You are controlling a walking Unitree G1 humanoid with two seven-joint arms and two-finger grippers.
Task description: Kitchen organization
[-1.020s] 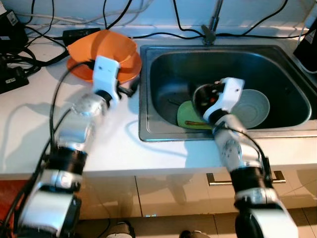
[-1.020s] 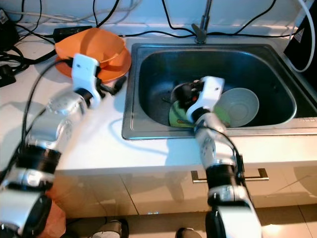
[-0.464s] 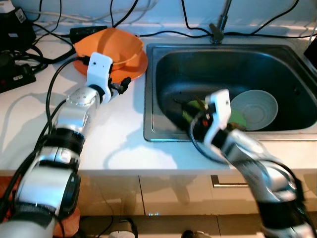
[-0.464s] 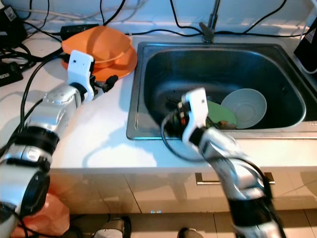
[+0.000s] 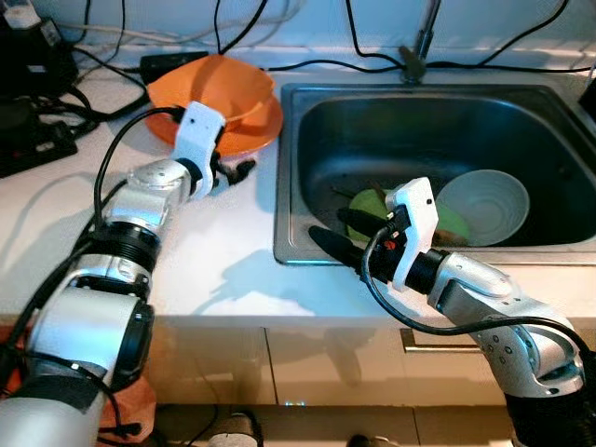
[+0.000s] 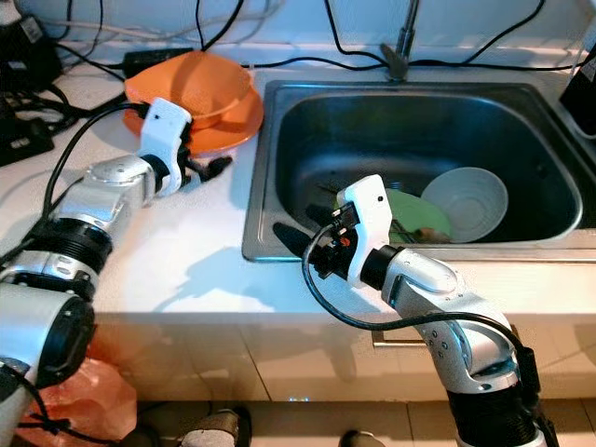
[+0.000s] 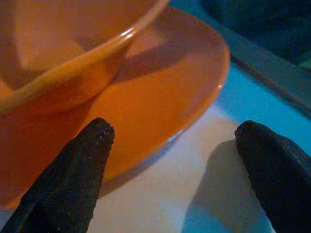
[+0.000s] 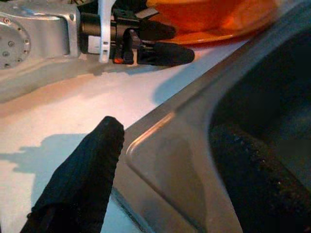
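An orange bowl [image 5: 219, 84] sits in an orange plate [image 5: 265, 121] on the white counter, left of the steel sink [image 5: 410, 112]. My left gripper [image 5: 233, 170] is open beside the plate's near rim; in the left wrist view one fingertip [image 7: 97, 136] lies against the plate [image 7: 160, 97] and the other over bare counter. In the sink lie a green plate [image 5: 368, 200] and a pale bowl [image 5: 489, 205]. My right gripper [image 5: 340, 233] is open and empty, straddling the sink's front-left corner [image 8: 160, 145].
The faucet [image 5: 419, 47] stands behind the sink. Black cables and power adapters [image 5: 28, 65] crowd the counter's back left. White counter [image 5: 214, 261] lies between the orange plate and the front edge. Cabinet fronts run below.
My right gripper has drawn back from inside the sink near the green plate to the sink's front-left corner. The left gripper stays by the orange plate. The camera shifted slightly.
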